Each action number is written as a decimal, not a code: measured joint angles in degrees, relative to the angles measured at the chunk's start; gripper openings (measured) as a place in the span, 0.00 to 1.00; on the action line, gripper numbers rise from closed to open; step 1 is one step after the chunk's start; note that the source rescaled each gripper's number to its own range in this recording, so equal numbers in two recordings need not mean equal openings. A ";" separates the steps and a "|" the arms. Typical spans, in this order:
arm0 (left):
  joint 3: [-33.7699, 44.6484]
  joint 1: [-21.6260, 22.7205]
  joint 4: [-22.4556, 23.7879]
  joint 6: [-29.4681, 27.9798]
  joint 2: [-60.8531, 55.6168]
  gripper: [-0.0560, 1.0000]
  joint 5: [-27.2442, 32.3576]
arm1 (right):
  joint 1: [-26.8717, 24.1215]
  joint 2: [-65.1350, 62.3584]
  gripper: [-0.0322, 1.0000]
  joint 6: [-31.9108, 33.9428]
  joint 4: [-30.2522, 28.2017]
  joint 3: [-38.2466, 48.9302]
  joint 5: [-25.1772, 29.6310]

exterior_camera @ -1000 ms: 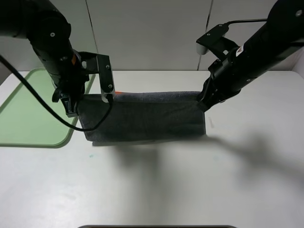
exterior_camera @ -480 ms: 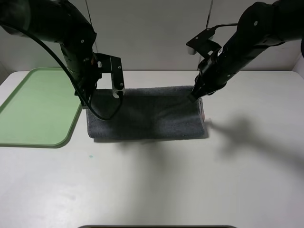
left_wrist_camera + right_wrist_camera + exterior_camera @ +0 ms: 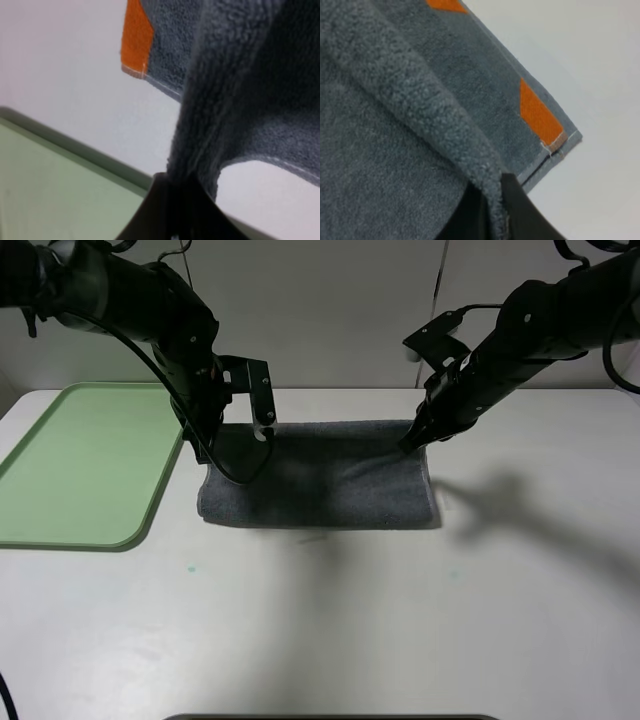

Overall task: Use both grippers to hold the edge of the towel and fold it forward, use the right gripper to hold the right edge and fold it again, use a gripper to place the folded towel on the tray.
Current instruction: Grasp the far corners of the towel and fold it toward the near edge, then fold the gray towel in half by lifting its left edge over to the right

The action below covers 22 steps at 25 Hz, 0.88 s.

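Observation:
The dark grey towel (image 3: 320,480) lies on the white table, partly folded over on itself, its held edge still raised. My left gripper (image 3: 207,448) is shut on its left far edge; the left wrist view shows the cloth (image 3: 235,90) pinched between the jaws, with an orange patch (image 3: 136,40) beyond. My right gripper (image 3: 411,443) is shut on the right far edge; the right wrist view shows the fold (image 3: 420,115) rising into the jaws over the layer below with orange marks (image 3: 537,112). The pale green tray (image 3: 80,465) lies at the left, beside the towel, and also shows in the left wrist view (image 3: 55,200).
A white wall (image 3: 320,310) stands behind the table. The white tabletop (image 3: 330,630) stretches in front of the towel and to its right. A dark edge (image 3: 330,717) shows at the bottom of the high view.
Both grippers have carried the towel's held edge away from the camera and down. The towel went from hanging as a raised sheet to lying partly on the table, its held edge still raised.

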 joint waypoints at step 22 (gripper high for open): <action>-0.06 0.18 0.27 0.00 0.00 0.90 -0.84 | -0.46 -0.26 0.98 0.00 -1.19 0.00 -2.52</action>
